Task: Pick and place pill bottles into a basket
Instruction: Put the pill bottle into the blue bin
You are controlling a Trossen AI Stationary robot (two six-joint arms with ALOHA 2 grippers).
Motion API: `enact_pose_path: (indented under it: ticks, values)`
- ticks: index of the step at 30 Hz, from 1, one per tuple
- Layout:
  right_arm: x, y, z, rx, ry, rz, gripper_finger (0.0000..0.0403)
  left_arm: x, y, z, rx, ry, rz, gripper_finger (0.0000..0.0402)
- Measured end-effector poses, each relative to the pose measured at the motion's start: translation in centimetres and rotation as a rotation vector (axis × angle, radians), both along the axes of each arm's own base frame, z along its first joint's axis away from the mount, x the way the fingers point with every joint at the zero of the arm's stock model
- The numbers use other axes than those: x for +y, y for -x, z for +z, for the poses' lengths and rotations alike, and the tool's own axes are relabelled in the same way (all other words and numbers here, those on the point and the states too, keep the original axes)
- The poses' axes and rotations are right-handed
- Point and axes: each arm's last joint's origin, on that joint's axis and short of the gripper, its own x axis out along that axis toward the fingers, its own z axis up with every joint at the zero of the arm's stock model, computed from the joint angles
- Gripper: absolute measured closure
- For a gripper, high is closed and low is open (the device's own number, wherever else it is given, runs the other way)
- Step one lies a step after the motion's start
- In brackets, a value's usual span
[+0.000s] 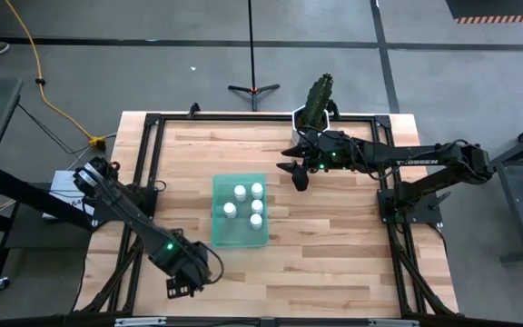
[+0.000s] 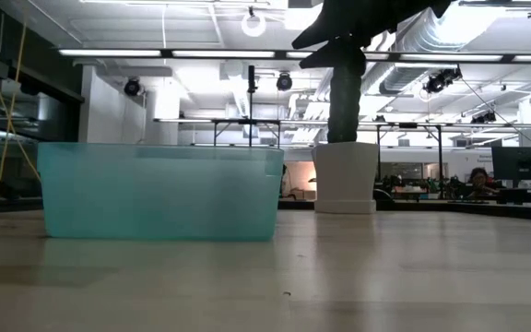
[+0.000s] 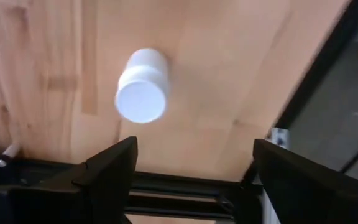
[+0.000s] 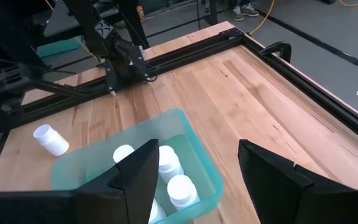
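**Almost done: one pill bottle left on the table**

So the green basket (image 1: pixel 240 211) is already pretty stocked. From the overhead I count five white pill bottles in the basket (image 1: pixel 248 205), standing caps up, mostly toward the side nearer the right arm. The right wrist view shows only a few of them, the rest hidden behind its own fingers.

What's left, as far as I can see: one loose pill bottle (image 3: pixel 143 85) standing upright on the bare wood, outside the basket. It shows in the right wrist view too, just beyond the basket's far corner, over by the left arm. The left gripper (image 3: pixel 194 167) hangs right above it, jaws spread wide with nothing between them, and the bottle sits just ahead of the fingertips, not touching. Looks to me like it's lining up for the grab.

The right gripper (image 4: pixel 194 165) hovers well above the table past the basket's far side, near the cactus pot (image 1: pixel 317 105), fingers partly apart and empty. Seems to be just waiting.

My guess: pick this last one, drop it in, done. Can't rule out another bottle hidden somewhere under the left arm though.
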Motion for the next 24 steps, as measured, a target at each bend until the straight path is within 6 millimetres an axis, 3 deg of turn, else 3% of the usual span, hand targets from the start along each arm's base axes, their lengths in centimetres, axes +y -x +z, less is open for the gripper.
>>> enact_pose_path:
  ticks: [7,13,24]
  values:
    - [0.0,0.0,0.0,0.000,0.000,0.000,0.0192,-0.1,1.3,-2.3,0.004,-0.098,-0.031,0.0024]
    - [0.0,0.0,0.0,0.000,0.000,0.000,0.0192,0.5,1.6,-4.1,-0.016,-0.167,-0.036,0.0027]
    - [0.0,0.0,0.0,0.001,0.011,0.005,0.0192,0.7,2.2,-8.1,-0.053,-0.113,-0.037,0.0039]
